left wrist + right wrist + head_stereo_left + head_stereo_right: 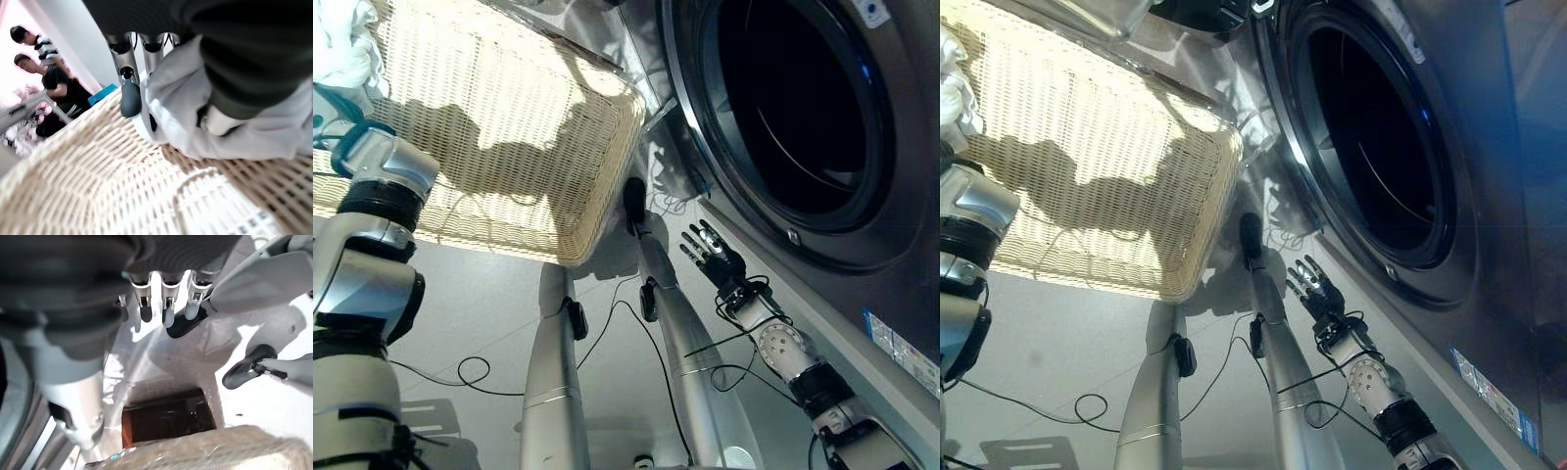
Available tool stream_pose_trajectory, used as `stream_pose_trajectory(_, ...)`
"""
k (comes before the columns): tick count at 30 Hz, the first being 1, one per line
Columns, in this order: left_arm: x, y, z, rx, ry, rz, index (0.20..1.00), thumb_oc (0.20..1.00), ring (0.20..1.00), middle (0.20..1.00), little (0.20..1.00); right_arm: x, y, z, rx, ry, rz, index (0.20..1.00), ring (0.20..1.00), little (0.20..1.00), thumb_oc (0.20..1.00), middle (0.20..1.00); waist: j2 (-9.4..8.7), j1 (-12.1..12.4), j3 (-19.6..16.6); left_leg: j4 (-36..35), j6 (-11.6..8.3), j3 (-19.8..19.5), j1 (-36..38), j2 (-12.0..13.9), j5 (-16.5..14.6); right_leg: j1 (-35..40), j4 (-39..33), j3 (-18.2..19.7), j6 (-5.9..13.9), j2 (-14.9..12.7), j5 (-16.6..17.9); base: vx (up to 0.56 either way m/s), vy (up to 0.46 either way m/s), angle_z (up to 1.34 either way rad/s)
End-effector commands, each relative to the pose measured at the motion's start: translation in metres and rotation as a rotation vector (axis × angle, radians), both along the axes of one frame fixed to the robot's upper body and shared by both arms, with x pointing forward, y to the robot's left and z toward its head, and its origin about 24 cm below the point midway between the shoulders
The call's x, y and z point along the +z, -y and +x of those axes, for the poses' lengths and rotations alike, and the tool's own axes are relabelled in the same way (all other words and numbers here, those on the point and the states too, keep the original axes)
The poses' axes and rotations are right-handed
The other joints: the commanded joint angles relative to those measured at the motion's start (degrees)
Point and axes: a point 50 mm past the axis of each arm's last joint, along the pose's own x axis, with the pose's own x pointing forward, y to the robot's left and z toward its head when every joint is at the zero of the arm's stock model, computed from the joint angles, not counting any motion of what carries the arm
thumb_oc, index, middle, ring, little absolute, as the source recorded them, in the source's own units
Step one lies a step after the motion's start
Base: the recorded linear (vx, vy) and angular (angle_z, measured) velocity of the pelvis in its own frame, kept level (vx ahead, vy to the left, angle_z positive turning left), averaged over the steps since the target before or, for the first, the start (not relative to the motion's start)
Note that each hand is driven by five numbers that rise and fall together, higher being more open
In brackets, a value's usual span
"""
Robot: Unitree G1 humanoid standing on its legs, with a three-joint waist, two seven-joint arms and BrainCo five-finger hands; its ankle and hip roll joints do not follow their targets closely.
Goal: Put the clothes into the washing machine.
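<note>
Staged laundry setup in a lab or demo room, not a home. Front-loading washing machine (803, 117) with open drum fills upper right, wicker laundry basket (509, 137) upper left on pale smooth floor (480, 313). Two people (46, 73) are by a grey frame, upper left of left wrist view.

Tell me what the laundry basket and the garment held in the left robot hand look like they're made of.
The laundry basket looks like woven wicker or rattan, pale cream and matte; crossing strands show up close. It could be plastic imitation. The garment under the left robot hand looks like soft white woven cloth, perhaps cotton: it folds and creases loosely.
</note>
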Motion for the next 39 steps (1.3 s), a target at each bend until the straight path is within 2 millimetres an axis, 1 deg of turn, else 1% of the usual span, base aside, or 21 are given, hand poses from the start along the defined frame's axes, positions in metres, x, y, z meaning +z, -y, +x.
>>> stream_pose_trajectory(1, -0.031, -0.028, -0.012, 0.054, -0.137, -0.057, 0.200, 0.200, 0.200, 0.200, 0.200, -0.002, 0.004, -0.007, -0.008, 0.017, 0.056, 1.000, 1.000, 1.000, 1.000, 1.000, -2.38, 0.46, -0.15, -1.12, -1.82, 0.32, 0.09, -1.18, 0.03, 3.39, -2.56, 2.24, 6.76, -0.64, 1.33, 0.00, 0.000, 0.00)
stream_pose_trajectory(3, -0.032, -0.031, -0.013, 0.053, -0.178, -0.025, 0.200, 0.200, 0.200, 0.200, 0.200, -0.002, 0.004, -0.007, -0.010, 0.020, 0.055, 1.000, 1.000, 1.000, 1.000, 1.000, -2.25, 0.49, -0.15, -1.13, -1.86, 0.35, 0.06, -1.14, 0.08, 3.38, -2.49, 2.24, 6.74, -0.64, 1.27, 0.00, 0.000, 0.00)
stream_pose_trajectory(4, -0.041, -0.032, -0.012, 0.037, -0.216, -0.001, 0.200, 0.200, 0.200, 0.200, 0.200, -0.003, 0.005, -0.008, -0.009, 0.026, 0.055, 1.000, 1.000, 1.000, 1.000, 1.000, -2.06, 0.59, -0.15, -1.30, -1.95, 0.33, 0.04, -1.10, 0.19, 3.33, -2.53, 2.26, 6.77, -0.73, 1.28, 0.00, 0.000, 0.00)
stream_pose_trajectory(6, -0.051, -0.031, -0.010, 0.008, -0.221, 0.006, 0.200, 0.200, 0.200, 0.200, 0.200, -0.004, 0.004, -0.009, -0.005, 0.029, 0.056, 1.000, 1.000, 1.000, 1.000, 1.000, -1.96, 0.73, -0.15, -1.53, -1.98, 0.32, 0.28, -1.04, 0.31, 3.49, -2.59, 2.21, 6.77, -0.79, 1.33, 0.00, 0.000, 0.00)
stream_pose_trajectory(9, -0.066, -0.023, 0.000, -0.115, -0.130, -0.010, 0.200, 0.200, 0.200, 0.200, 0.200, -0.004, 0.001, -0.010, 0.008, 0.037, 0.066, 1.000, 1.000, 1.000, 1.000, 1.000, -1.94, 0.99, -0.15, -1.73, -2.04, 0.28, 0.88, -0.91, 0.33, 4.03, -2.59, 1.99, 6.71, -0.83, 1.10, -0.02, -0.072, 0.01)
stream_pose_trajectory(11, -0.075, -0.011, 0.009, -0.243, -0.032, -0.019, 0.200, 0.200, 0.200, 0.200, 0.200, -0.006, -0.001, -0.013, 0.017, 0.049, 0.056, 1.000, 1.000, 1.000, 1.000, 1.000, -1.74, 1.33, -0.15, -2.04, -1.97, 0.17, 1.70, -0.93, 0.35, 4.66, -2.58, 1.81, 6.61, -0.80, 0.88, -0.02, -0.054, 0.02)
stream_pose_trajectory(12, -0.075, -0.011, 0.009, -0.243, -0.032, -0.019, 0.200, 0.200, 0.200, 0.200, 0.200, -0.006, -0.001, -0.013, 0.017, 0.049, 0.056, 1.000, 1.000, 1.000, 1.000, 1.000, -1.74, 1.33, -0.15, -2.04, -1.97, 0.17, 1.70, -0.93, 0.35, 4.66, -2.58, 1.81, 6.61, -0.80, 0.88, -0.02, -0.069, 0.01)
stream_pose_trajectory(13, -0.086, 0.007, 0.018, -0.393, 0.080, -0.076, 0.200, 0.200, 0.200, 0.200, 0.200, -0.006, -0.002, -0.016, 0.010, 0.072, 0.039, 1.000, 1.000, 1.000, 1.000, 1.000, -1.25, 2.00, -0.15, -2.40, -1.75, -0.13, 2.71, -1.11, 0.40, 5.57, -2.46, 1.62, 6.48, -0.73, 0.36, -0.03, -0.084, 0.01)
stream_pose_trajectory(14, -0.092, 0.016, 0.021, -0.458, 0.114, -0.095, 0.200, 0.200, 0.200, 0.200, 0.200, -0.006, -0.003, -0.018, 0.006, 0.086, 0.031, 1.000, 1.000, 1.000, 1.000, 1.000, -0.94, 2.39, -0.15, -2.49, -1.65, -0.34, 3.04, -1.23, 0.51, 5.89, -2.37, 1.51, 6.44, -0.70, 0.27, -0.04, -0.128, 0.01)
stream_pose_trajectory(15, -0.103, 0.027, 0.023, -0.533, 0.160, -0.138, 0.200, 0.200, 0.200, 0.200, 0.200, -0.004, -0.005, -0.020, -0.005, 0.098, 0.027, 1.000, 1.000, 1.000, 1.000, 1.000, -0.52, 2.89, -0.15, -2.58, -1.52, -0.56, 3.55, -1.35, 0.62, 6.42, -2.28, 1.36, 6.39, -0.73, 0.16, -0.04, -0.122, 0.01)
stream_pose_trajectory(18, -0.144, 0.058, 0.018, -0.701, 0.210, -0.199, 0.200, 0.200, 0.200, 0.200, 0.200, -0.003, -0.008, -0.028, -0.037, 0.128, 0.035, 1.000, 1.000, 1.000, 1.000, 1.000, 0.73, 4.48, -0.15, -2.67, -1.01, -1.47, 5.25, -2.02, 0.64, 7.96, -1.92, 0.64, 6.31, -0.91, -0.08, -0.03, -0.119, 0.02)
stream_pose_trajectory(20, -0.148, 0.061, 0.016, -0.713, 0.216, -0.202, 0.200, 0.200, 0.200, 0.200, 0.200, -0.003, -0.008, -0.029, -0.039, 0.129, 0.035, 1.000, 1.000, 1.000, 1.000, 1.000, 0.84, 4.59, -0.15, -2.72, -0.97, -1.56, 5.49, -2.09, 0.61, 8.17, -1.95, 0.54, 6.32, -0.97, -0.10, -0.03, -0.095, 0.05)
stream_pose_trajectory(21, -0.175, 0.089, 0.002, -0.830, 0.280, -0.240, 0.200, 0.200, 0.200, 0.200, 0.200, 0.002, -0.013, -0.034, -0.062, 0.188, -0.010, 1.000, 1.000, 1.000, 1.000, 1.000, 1.75, 6.12, -0.15, -2.82, -0.44, -2.24, 7.24, -2.65, 0.73, 9.94, -1.43, -0.62, 6.29, -1.30, -0.44, -0.05, -0.132, 0.11)
stream_pose_trajectory(22, -0.176, 0.090, 0.001, -0.836, 0.282, -0.240, 0.200, 0.200, 0.200, 0.200, 0.200, 0.003, -0.014, -0.035, -0.063, 0.191, -0.016, 1.000, 1.000, 1.000, 1.000, 1.000, 1.82, 6.22, -0.15, -2.84, -0.41, -2.31, 7.41, -2.70, 0.73, 10.13, -1.40, -0.73, 6.29, -1.35, -0.51, -0.07, -0.191, 0.12)
stream_pose_trajectory(24, -0.190, 0.109, -0.015, -0.897, 0.321, -0.233, 0.200, 0.200, 0.200, 0.200, 0.200, 0.012, -0.016, -0.037, -0.081, 0.246, -0.073, 1.000, 1.000, 1.000, 1.000, 1.000, 2.43, 7.77, -0.15, -2.73, -0.11, -3.00, 9.16, -3.04, 0.90, 11.97, 0.02, -1.80, 6.07, -1.51, -1.43, -0.06, -0.143, 0.08)
stream_pose_trajectory(25, -0.191, 0.110, -0.016, -0.899, 0.323, -0.233, 0.200, 0.200, 0.200, 0.200, 0.200, 0.013, -0.017, -0.037, -0.081, 0.248, -0.077, 1.000, 1.000, 1.000, 1.000, 1.000, 2.47, 7.81, -0.15, -2.73, -0.12, -3.05, 9.29, -3.06, 0.91, 12.10, 0.09, -1.87, 6.08, -1.54, -1.48, -0.07, -0.133, 0.12)
stream_pose_trajectory(27, -0.197, 0.124, -0.026, -0.942, 0.360, -0.255, 0.200, 0.200, 0.200, 0.200, 0.200, 0.018, -0.017, -0.038, -0.091, 0.284, -0.139, 1.000, 1.000, 1.000, 1.000, 1.000, 3.05, 8.70, -0.15, -2.19, -0.18, -3.54, 10.90, -3.29, 0.72, 13.81, 1.25, -2.69, 6.06, -1.83, -2.14, -0.06, -0.088, 0.12)
stream_pose_trajectory(28, -0.198, 0.125, -0.027, -0.944, 0.360, -0.257, 0.200, 0.200, 0.200, 0.200, 0.200, 0.018, -0.017, -0.038, -0.093, 0.282, -0.139, 1.000, 1.000, 1.000, 1.000, 1.000, 3.10, 8.72, -0.15, -2.13, -0.18, -3.58, 11.05, -3.33, 0.69, 13.95, 1.32, -2.73, 6.06, -1.84, -2.17, -0.04, -0.062, 0.08)
stream_pose_trajectory(30, -0.201, 0.136, -0.035, -0.982, 0.379, -0.271, 0.200, 0.200, 0.200, 0.200, 0.200, 0.022, -0.016, -0.038, -0.094, 0.302, -0.184, 1.000, 1.000, 1.000, 1.000, 1.000, 3.53, 9.14, -0.15, -1.69, 0.02, -3.83, 13.36, -3.84, 0.16, 16.10, 1.95, -3.30, 5.98, -1.95, -2.55, -0.05, -0.064, 0.04)
stream_pose_trajectory(35, -0.197, 0.141, -0.041, -1.043, 0.373, -0.274, 0.200, 0.200, 0.200, 0.200, 0.200, 0.025, -0.015, -0.037, -0.083, 0.325, -0.228, 1.000, 1.000, 1.000, 1.000, 1.000, 4.20, 9.78, -0.15, -0.53, 0.41, -4.40, 15.98, -4.55, -0.68, 18.66, 3.14, -3.91, 5.81, -2.23, -3.14, -0.05, -0.057, -0.02)
stream_pose_trajectory(39, -0.190, 0.150, -0.044, -1.176, 0.375, -0.308, 0.200, 0.200, 0.200, 0.200, 0.200, 0.033, -0.018, -0.034, -0.024, 0.410, -0.360, 1.000, 1.000, 1.000, 1.000, 1.000, 5.22, 10.55, -0.15, 1.00, 0.66, -4.88, 18.08, -4.86, -1.42, 20.73, 5.61, -4.83, 5.63, -2.69, -4.68, -0.05, -0.049, 0.03)
